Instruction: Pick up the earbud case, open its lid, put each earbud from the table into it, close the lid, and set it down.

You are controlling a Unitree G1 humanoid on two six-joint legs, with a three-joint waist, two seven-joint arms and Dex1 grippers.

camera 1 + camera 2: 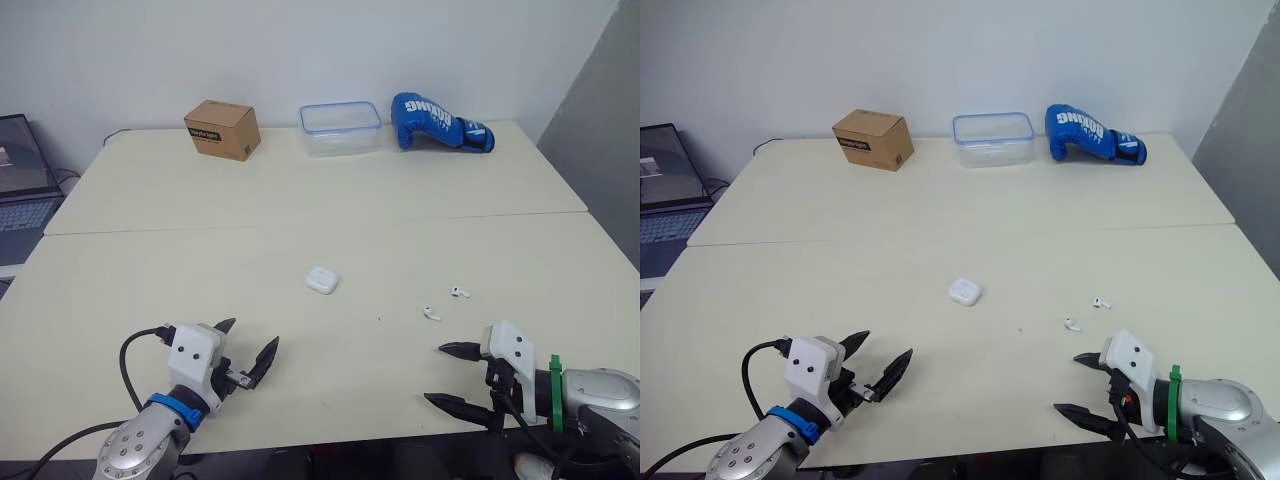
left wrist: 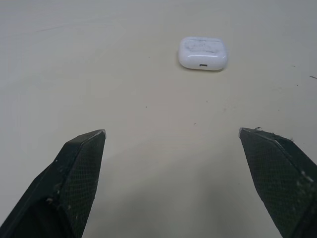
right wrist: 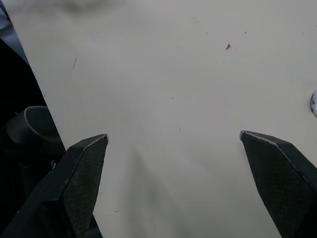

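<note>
**A:** Where is the earbud case placed?

**B:** At mid-surface, lid shut, ahead of the left gripper, whose fingers are held apart. Its small port is resolved in the left wrist view.

**A:** What is added by the head views?

**B:** 1 earbud and a 2nd earbud are shown lying close together, right of the case. They are near the right gripper, which is likewise spread wide.

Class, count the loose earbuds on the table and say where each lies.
2. The first earbud lies right of the case; the second earbud sits slightly nearer the robot, ahead of the right gripper. None looks hidden.
</note>
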